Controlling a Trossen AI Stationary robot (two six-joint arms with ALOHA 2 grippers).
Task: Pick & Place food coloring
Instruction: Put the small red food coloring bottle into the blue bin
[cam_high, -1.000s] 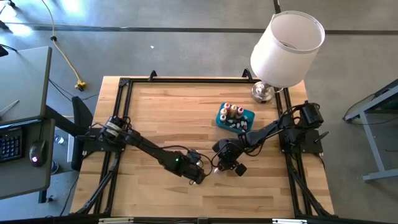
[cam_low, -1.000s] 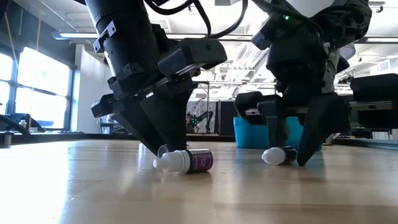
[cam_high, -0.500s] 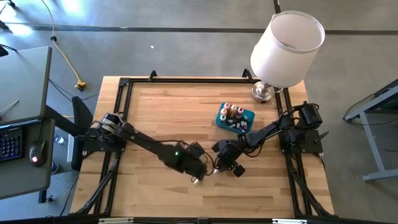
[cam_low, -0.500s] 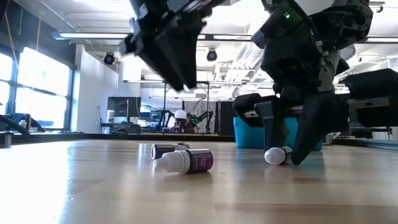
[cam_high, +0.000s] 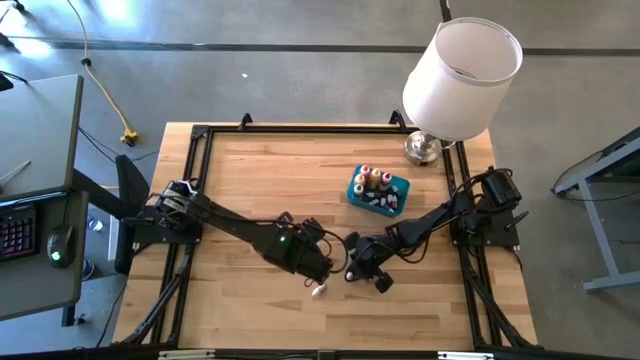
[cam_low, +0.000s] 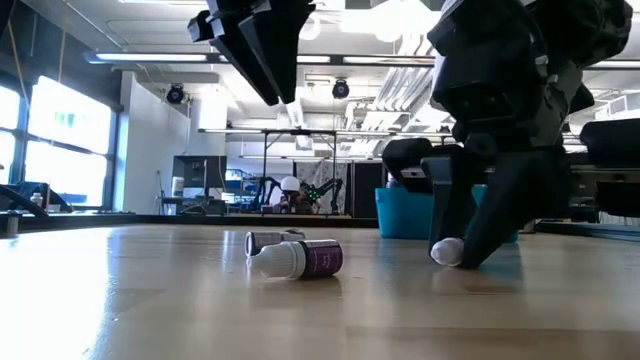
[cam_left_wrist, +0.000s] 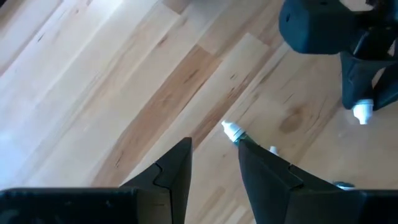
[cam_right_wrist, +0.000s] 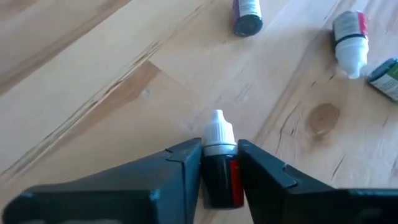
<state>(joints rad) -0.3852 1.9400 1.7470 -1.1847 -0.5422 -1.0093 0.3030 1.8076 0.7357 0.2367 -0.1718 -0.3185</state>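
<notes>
My right gripper (cam_right_wrist: 219, 149) is low over the table's near middle (cam_high: 362, 272) and shut on a dark red dropper bottle (cam_right_wrist: 219, 180) with a white cap (cam_right_wrist: 219, 129). My left gripper (cam_left_wrist: 214, 149) is open and raised above the table (cam_low: 280, 95), just left of the right one (cam_high: 312, 266). Below it, two purple-labelled bottles (cam_low: 300, 258) lie on their sides on the wood. One more loose bottle lies beyond the right gripper. The teal bin (cam_high: 354, 186) holds several bottles, some standing upright. My right gripper pinches the red bottle's body just below the cap (cam_right_wrist: 217, 159) between its two fingers (cam_right_wrist: 183, 163). The fingers slant down toward the table and lie along the bottle, cap pointing away from the wrist. The cap end (cam_low: 447, 252) sits at table level.
A lamp with a white shade (cam_high: 462, 72) stands at the far right corner, its base (cam_high: 422, 148) beside the bin. A black frame (cam_high: 200, 135) runs around the table. The wood on the left and near side is bare.
My left gripper has risen from the purple-labelled bottles, leaving them lying on the table, and drawn a little toward the far edge. My right gripper has shifted toward the near edge, the red bottle still between its fingers.
</notes>
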